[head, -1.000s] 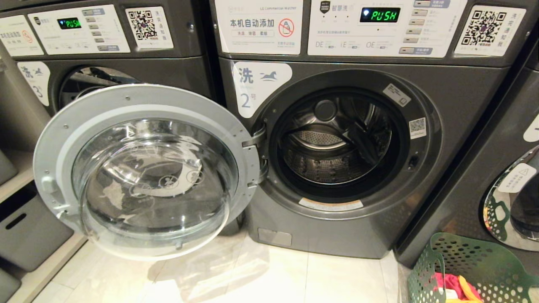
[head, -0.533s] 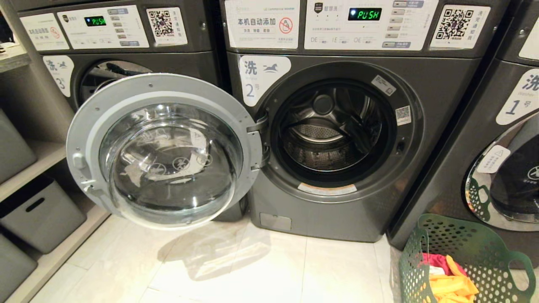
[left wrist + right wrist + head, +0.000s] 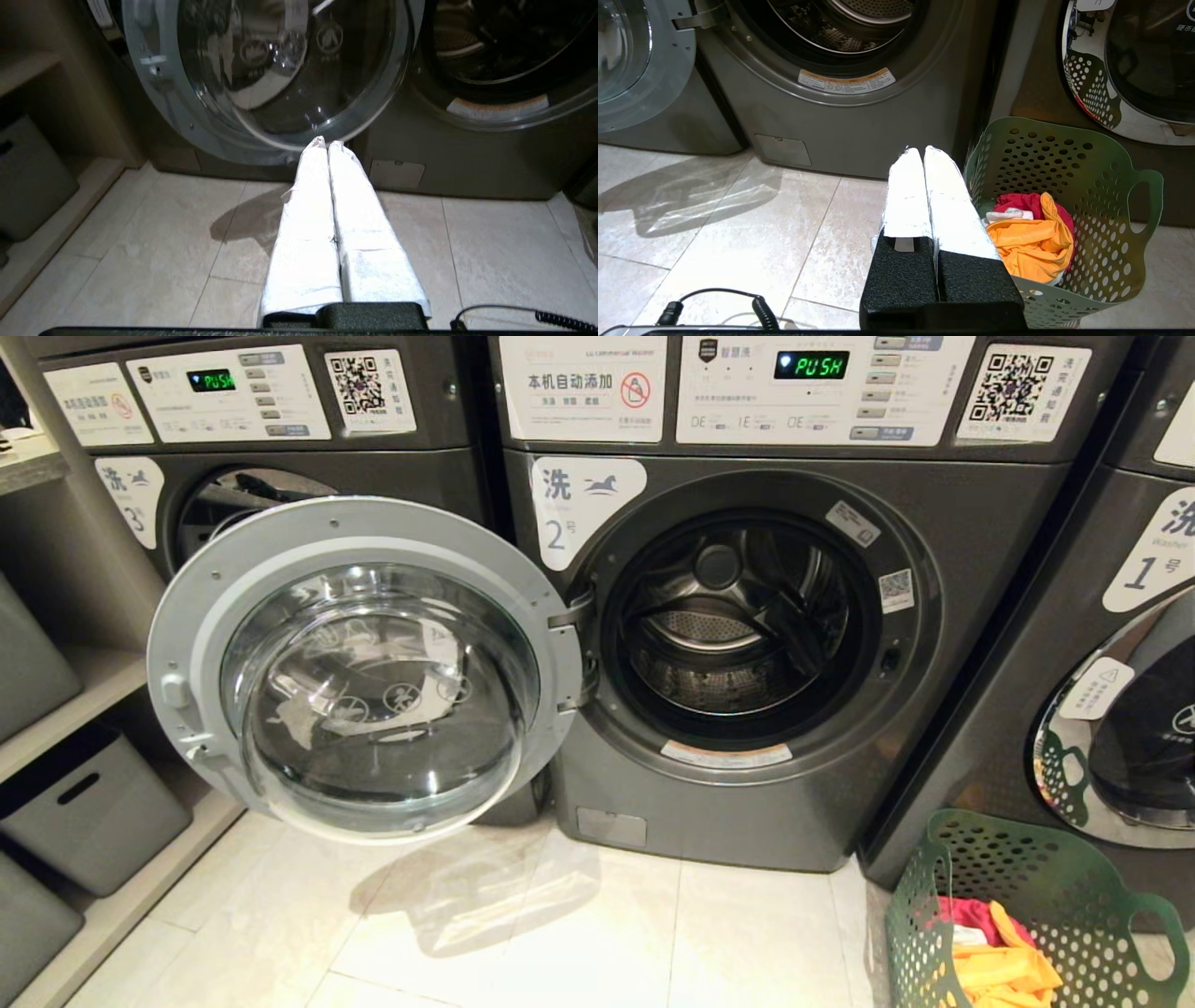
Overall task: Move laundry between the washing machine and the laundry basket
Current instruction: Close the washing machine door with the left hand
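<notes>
- The washing machine [image 3: 747, 644], the one labelled 2, fills the centre of the head view with its door [image 3: 364, 667] swung wide to the left of the frame; judged from the task, that leaves the drum [image 3: 738, 635] clear for loading, and it looks empty
- The laundry basket [image 3: 1055, 896] stands on the floor tiles [image 3: 607, 933] at the lower right of the head view, just beside the machine's right corner and in front of the washer labelled 1 [image 3: 1120, 663]; placed there, a garment has only a short way to travel to the open mouth
- The laundry [image 3: 1031, 233] lies bunched in the basket: orange-yellow cloth on top, red-pink behind it, a bit of white at the left edge
- The left gripper [image 3: 325, 142] appears only in its wrist view, centre frame, pointing at the lower rim of the open door; its white-wrapped fingers [image 3: 308, 196] are pressed together with nothing between them
- The right gripper [image 3: 917, 151] sits at the centre of its wrist view, just beside the basket's near wall; its fingers too are closed flat against each other and hold nothing, touching no cloth
- No garment has been lifted yet, so the transfer looks not begun
</notes>
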Robot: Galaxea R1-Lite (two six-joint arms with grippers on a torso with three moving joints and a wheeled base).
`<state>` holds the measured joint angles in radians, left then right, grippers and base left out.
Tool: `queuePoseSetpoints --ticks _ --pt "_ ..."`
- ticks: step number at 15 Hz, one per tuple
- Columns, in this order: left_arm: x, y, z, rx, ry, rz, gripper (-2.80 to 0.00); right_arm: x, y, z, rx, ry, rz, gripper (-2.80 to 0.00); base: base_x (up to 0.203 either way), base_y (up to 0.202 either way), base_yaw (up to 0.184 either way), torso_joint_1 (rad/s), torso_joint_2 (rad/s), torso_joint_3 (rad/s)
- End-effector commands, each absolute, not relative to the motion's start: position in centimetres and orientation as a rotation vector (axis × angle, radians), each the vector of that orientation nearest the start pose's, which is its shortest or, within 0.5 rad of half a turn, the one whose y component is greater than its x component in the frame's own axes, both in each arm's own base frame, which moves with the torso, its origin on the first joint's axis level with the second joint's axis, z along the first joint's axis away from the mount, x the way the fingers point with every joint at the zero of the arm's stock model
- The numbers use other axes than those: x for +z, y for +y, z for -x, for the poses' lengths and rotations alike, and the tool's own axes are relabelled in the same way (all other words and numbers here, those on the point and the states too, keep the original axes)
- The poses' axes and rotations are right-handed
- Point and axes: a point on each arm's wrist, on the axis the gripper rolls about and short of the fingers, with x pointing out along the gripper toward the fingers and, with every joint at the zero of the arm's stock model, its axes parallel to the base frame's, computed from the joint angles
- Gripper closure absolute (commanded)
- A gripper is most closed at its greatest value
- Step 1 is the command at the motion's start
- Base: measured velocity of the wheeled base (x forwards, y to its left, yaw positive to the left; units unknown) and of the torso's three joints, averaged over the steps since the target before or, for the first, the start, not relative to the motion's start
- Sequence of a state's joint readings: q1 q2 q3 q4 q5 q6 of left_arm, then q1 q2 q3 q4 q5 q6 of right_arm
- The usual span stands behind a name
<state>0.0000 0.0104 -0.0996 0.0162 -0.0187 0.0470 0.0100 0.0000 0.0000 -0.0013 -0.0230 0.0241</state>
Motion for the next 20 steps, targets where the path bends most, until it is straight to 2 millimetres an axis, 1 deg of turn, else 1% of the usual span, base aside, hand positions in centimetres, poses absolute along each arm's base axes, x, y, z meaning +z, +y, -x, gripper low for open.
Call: queuePoseSetpoints --ticks 1,2,3,4,5,6,7,8,9,11,12,13,14,15,16,17,18,20 --pt "13.7 -0.1 3.8 -0.022 -0.131 -0.05 0.0 7.6 -0.1 2.3 -0.012 0.0 -0.025 0.0 0.0 0.0 0.0 0.0 0.0 0.0" --pt "16.4 -0.1 3.7 -0.028 -0.129 -0.046 0.0 7.6 -0.1 2.3 -0.012 0.0 -0.023 0.0 0.0 0.0 0.0 0.0 0.0 0.0" --pt "19.4 -0.1 2.8 -0.033 -0.107 -0.037 0.0 7.6 -0.1 2.3 -0.011 0.0 -0.023 0.0 0.0 0.0 0.0 0.0 0.0 0.0" --pt "22.6 -0.1 1.1 -0.035 -0.076 -0.027 0.0 7.6 -0.1 2.3 -0.011 0.0 -0.023 0.0 0.0 0.0 0.0 0.0 0.0 0.0" --pt "26.2 -0.1 -1.5 -0.033 -0.041 -0.015 0.0 7.6 -0.1 2.3 -0.012 0.0 -0.025 0.0 0.0 0.0 0.0 0.0 0.0 0.0" --pt "29.4 -0.1 -4.7 -0.027 -0.014 -0.003 0.0 7.6 -0.1 2.3 -0.012 0.0 -0.025 0.0 0.0 0.0 0.0 0.0 0.0 0.0" --pt "32.0 0.0 -8.3 -0.018 0.006 0.009 0.0 7.6 -0.1 2.3 -0.012 0.0 -0.025 0.0 0.0 0.0 0.0 0.0 0.0 0.0" --pt "34.0 0.1 -12.4 -0.003 0.025 0.02 0.0 7.6 -0.1 2.3 -0.012 0.0 -0.023 0.0 0.0 0.0 0.0 0.0 0.0 0.0" --pt "35.3 0.5 -16.6 0.016 0.037 0.028 0.0 7.6 -0.1 2.3 -0.012 0.0 -0.025 0.0 0.0 0.0 0.0 0.0 0.0 0.0" --pt "36.7 1.8 -24.3 0.066 0.025 0.039 0.0 7.6 -0.1 2.3 -0.012 0.0 -0.026 0.0 0.0 0.0 0.0 0.0 0.0 0.0" --pt "37.2 2.9 -27.7 0.095 0.005 0.042 0.0 7.6 -0.1 2.3 -0.012 0.0 -0.025 0.0 0.0 0.0 0.0 0.0 0.0 0.0" --pt "37.4 4.0 -30.4 0.123 -0.017 0.043 0.0 7.6 -0.1 2.3 -0.012 0.0 -0.025 0.0 0.0 0.0 0.0 0.0 0.0 0.0" --pt "37.3 5.2 -32.7 0.149 -0.036 0.044 0.0 7.6 -0.1 2.3 -0.012 -0.002 -0.023 0.0 0.0 0.0 0.0 0.0 0.0 0.0" --pt "37.3 6.4 -34.6 0.165 -0.055 0.046 0.0 7.6 -0.1 2.3 -0.012 -0.002 -0.023 0.0 0.0 0.0 0.0 0.0 0.0 0.0" --pt "37.2 7.3 -35.7 0.138 -0.065 0.058 0.0 7.6 -0.1 2.3 -0.012 -0.002 -0.023 0.0 0.0 0.0 0.0 0.0 0.0 0.0" --pt "37.0 7.6 -36.1 0.053 -0.048 0.08 0.0 7.6 -0.1 2.3 -0.012 -0.002 -0.023 0.0 0.0 0.0 0.0 0.0 0.0 0.0" --pt "36.4 8.0 -36.4 -0.013 -0.009 0.11 0.0 7.6 -0.1 2.3 -0.012 -0.002 -0.024 0.0 0.0 0.0 0.0 0.0 0.0 0.0" --pt "34.7 9.5 -37.6 -0.039 0.047 0.139 0.0 7.6 -0.1 2.3 -0.012 -0.002 -0.023 0.0 0.0 0.0 0.0 0.0 0.0 0.0"
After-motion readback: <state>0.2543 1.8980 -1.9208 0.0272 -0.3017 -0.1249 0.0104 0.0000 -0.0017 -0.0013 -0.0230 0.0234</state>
